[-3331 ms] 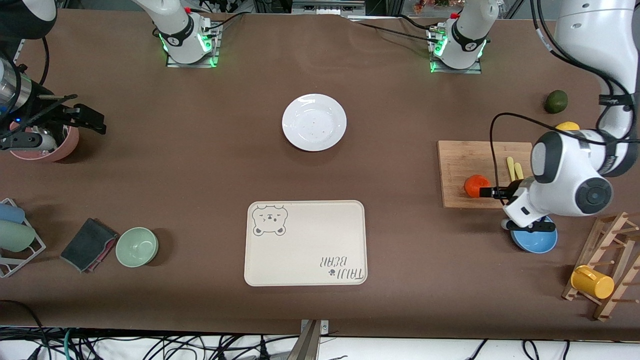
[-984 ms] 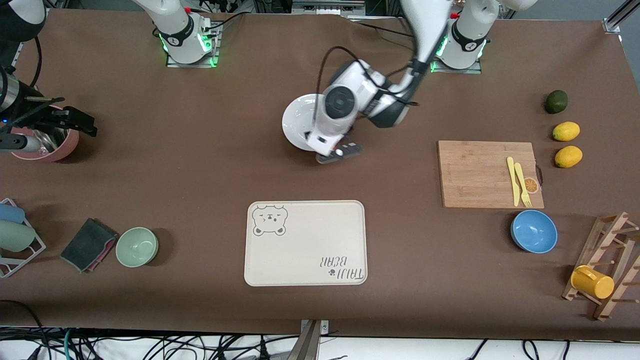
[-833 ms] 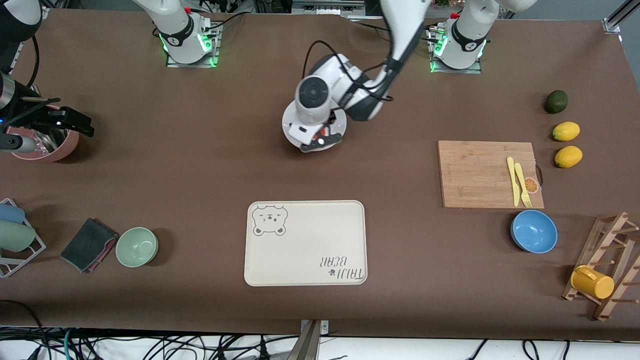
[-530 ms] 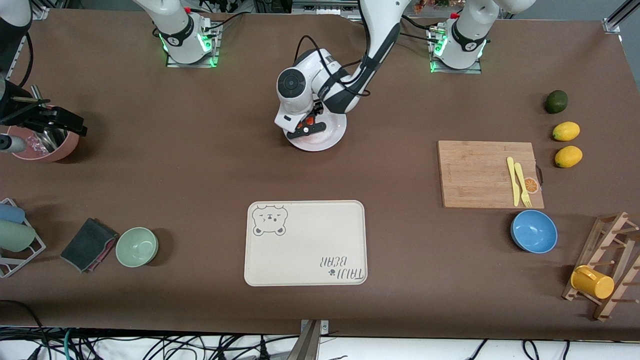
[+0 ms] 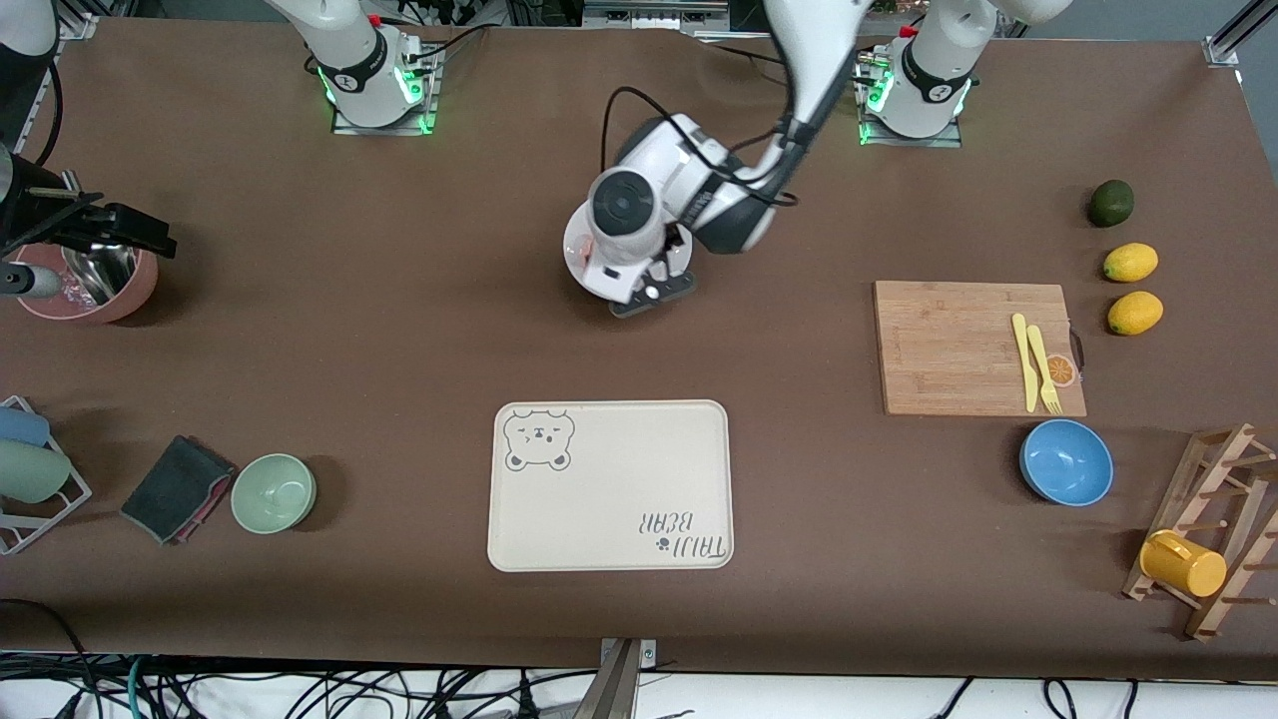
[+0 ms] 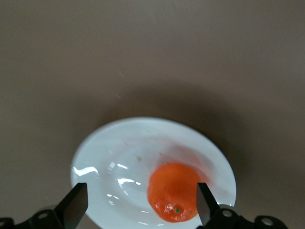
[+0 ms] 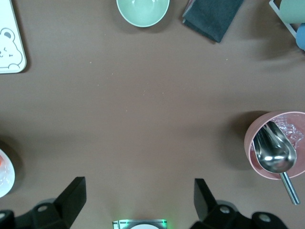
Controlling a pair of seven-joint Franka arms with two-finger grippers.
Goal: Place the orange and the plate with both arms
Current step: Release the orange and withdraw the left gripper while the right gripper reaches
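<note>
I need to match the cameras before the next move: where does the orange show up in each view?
Front view: hidden under the left arm's wrist, over the plate.
Left wrist view: the orange lies on the plate, between the open fingers of the left gripper.
Right wrist view: only an orange-red sliver on the plate at the picture's edge.
Shared landmark: the plate.

My left arm reaches in from its base, wrist bent downward, and the left gripper (image 6: 138, 210) hangs with its fingers spread wide, holding nothing. My right arm waits at its end, right gripper (image 7: 138, 202) spread too, empty.
</note>
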